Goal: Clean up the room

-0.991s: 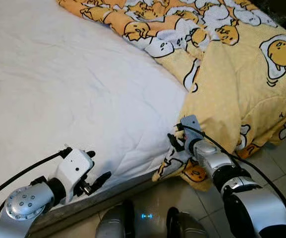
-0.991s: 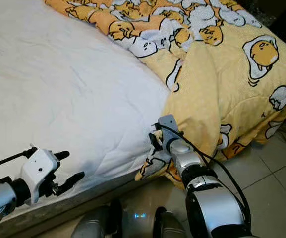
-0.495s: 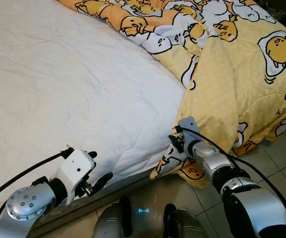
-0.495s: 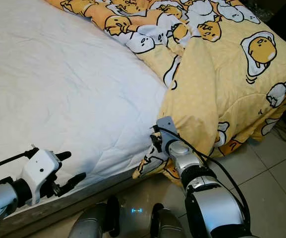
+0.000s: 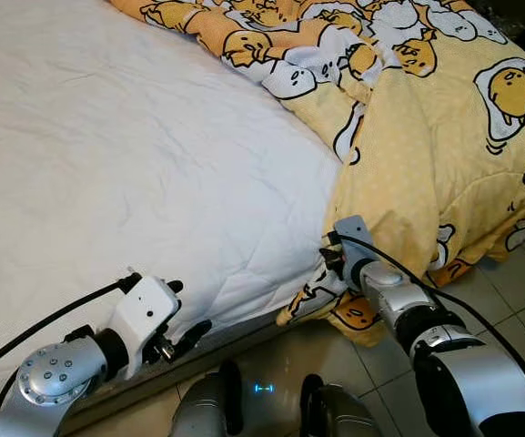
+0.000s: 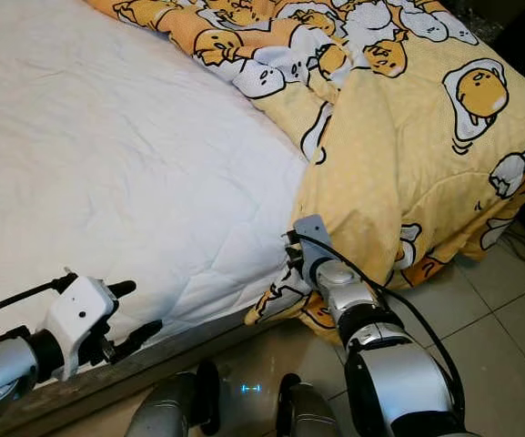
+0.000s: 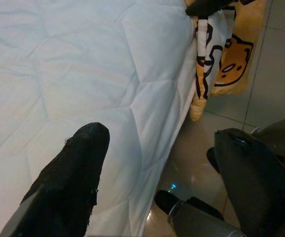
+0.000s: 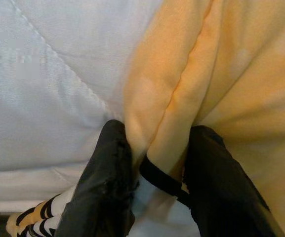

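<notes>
- A big yellow blanket with egg cartoon pictures (image 5: 444, 137) lies bunched up on the right side of the bed with the white quilted sheet (image 5: 107, 155).
- One corner of the blanket hangs down over the bed's near edge, toward the shiny tiled floor (image 5: 508, 291).
- The right gripper (image 8: 154, 163) is right at that hanging corner. Its jaws are about half open, and a fold of the yellow cloth with its dark edge is pinched between the two black fingers (image 8: 107, 182).
- The left gripper (image 5: 182, 319) waits by the bed's near edge, well apart from the blanket. Its jaws are wide open and hold nothing.
- So the right arm is the near one, and I think it is the arm to do the pulling.
- The bare white sheet lies to the left of the pinched corner, and the rest of the blanket piles up behind it and to its right.
- My guess is that the corner needs to go up and left across the sheet to spread the blanket flat.
- The cloth is soft and floppy, so it could slip out if the pull is quick.
</notes>
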